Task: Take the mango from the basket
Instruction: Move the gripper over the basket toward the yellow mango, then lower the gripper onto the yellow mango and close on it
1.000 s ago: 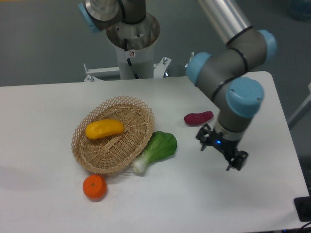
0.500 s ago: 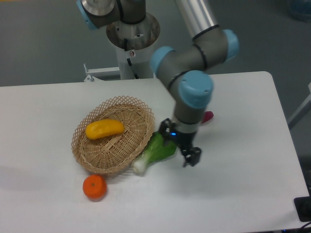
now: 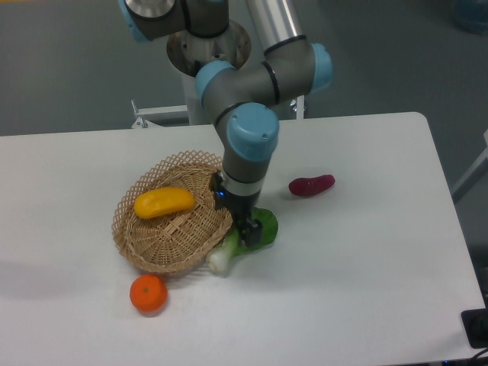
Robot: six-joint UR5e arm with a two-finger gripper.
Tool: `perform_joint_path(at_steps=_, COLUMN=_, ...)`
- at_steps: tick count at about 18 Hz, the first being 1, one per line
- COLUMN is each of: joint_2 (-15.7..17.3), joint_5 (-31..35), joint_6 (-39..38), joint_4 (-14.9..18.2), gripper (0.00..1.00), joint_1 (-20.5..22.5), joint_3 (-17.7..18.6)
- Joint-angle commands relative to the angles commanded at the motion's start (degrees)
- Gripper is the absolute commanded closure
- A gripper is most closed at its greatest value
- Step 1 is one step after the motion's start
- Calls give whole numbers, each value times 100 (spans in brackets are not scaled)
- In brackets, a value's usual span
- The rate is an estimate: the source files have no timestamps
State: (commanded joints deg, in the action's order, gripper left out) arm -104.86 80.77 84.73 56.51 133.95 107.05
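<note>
In the fixed camera's view, the arm had swung leftward across the surface within the last second, from well to the right of the produce to the right edge of the basket (image 3: 164, 248), so the hand (image 3: 245, 232) hung low over the bok choy (image 3: 255, 231) just beside the wicker rim. Whether its fingers were spread or pressed together could not be told, since they showed only as a dark shape end-on against the leaves; nothing appeared to be held. The mango (image 3: 164, 202) lay in the upper part of the basket where it had been a second before, untouched and a little to the left of the hand. That suggested the approach was nearly over, with a short shift left over the mango and a descent still to come. The white surface (image 3: 381, 290) also carried a small orange (image 3: 148, 293) in front of the basket and a dark red-purple vegetable (image 3: 311, 185) to the right. Behind it stood the arm's pedestal (image 3: 207, 91) on a grey floor.
</note>
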Motion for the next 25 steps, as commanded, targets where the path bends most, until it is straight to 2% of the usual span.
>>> perform_joint_path(at_steps=6, joint_2=149, joint_5=97, joint_6=-79, joint_4=-9, gripper=0, joint_1=-247, joint_3=448)
perform_joint_path(at_steps=12, joint_2=167, joint_5=97, joint_6=-123, joint_4=-17, gripper=0, joint_1=-361, joint_3=729)
perform_joint_path(at_steps=16, joint_2=106, joint_5=97, joint_6=-413, joint_4=-9, gripper=0, joint_1=-501, joint_3=782)
perform_joint_path(at_steps=25, joint_2=0, joint_5=80, joint_6=-483, joint_4=-105, gripper=0, joint_1=-536, joint_3=967)
